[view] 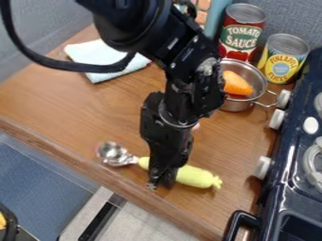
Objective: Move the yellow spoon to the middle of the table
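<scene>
I hang over a brown wooden table with a faint grain and a long edge that slants down to the right in the camera view; grey, fabric-like walls stand behind it, and blue and pale grey surfaces lie below that edge. The yellow spoon is near this edge, its bowl toward the left and its handle end toward the right and a little lower. Its long axis runs at a shallower slant than the edge. The bowl is round, shiny metal; the handle is smooth, plump and yellow-green, with a small knobbly tip. My black gripper is down at the handle, between its two ends, but whether it has closed on it I cannot tell from here. Farther back lie a pale blue folded cloth, a round metal pot with what seems to be a carrot in it, and two cylindrical cans, one red, one mostly yellow. A glossy dark stove with white knobs stands at the right.
</scene>
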You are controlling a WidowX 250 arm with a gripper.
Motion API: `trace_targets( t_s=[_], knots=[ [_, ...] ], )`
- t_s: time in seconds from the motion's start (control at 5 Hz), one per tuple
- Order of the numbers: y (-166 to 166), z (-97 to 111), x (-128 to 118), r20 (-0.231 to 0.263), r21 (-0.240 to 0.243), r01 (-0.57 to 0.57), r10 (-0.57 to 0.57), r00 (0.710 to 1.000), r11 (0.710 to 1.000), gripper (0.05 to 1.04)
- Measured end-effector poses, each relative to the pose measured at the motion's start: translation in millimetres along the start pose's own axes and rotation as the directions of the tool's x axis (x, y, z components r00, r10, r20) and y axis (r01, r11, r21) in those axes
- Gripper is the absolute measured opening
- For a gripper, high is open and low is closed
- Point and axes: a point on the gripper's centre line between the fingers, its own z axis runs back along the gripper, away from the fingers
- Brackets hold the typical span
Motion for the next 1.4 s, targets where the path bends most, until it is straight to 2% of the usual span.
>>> trace_targets(
  t_s=[0.2, 0.4, 0.6, 0.8, 1.0, 1.2, 1.4],
  knots=[
    [5.1, 5.5, -1.6, -0.019, 0.01, 0.021, -0.021, 1.0, 1.0, 0.406],
    [2.1, 24.1, -3.3, -0.049, -0.021, 0.066, -0.067, 0.997, 0.998, 0.406],
    [-11.0, 55.4, -7.0, -0.185, -0.051, 0.089, -0.097, 0.978, 0.995, 0.406],
    [-21.8, 71.2, -18.9, -0.338, -0.078, 0.156, -0.173, 0.925, 0.985, 0.406],
    [-38.7, 67.8, -41.5, -0.464, -0.091, 0.331, -0.334, 0.82, 0.939, 0.406],
    [-46.5, 61.2, -55.0, -0.526, -0.106, 0.399, -0.391, 0.755, 0.911, 0.406],
    [-50.3, 58.8, -57.2, -0.534, -0.092, 0.427, -0.407, 0.741, 0.899, 0.405]
  ],
)
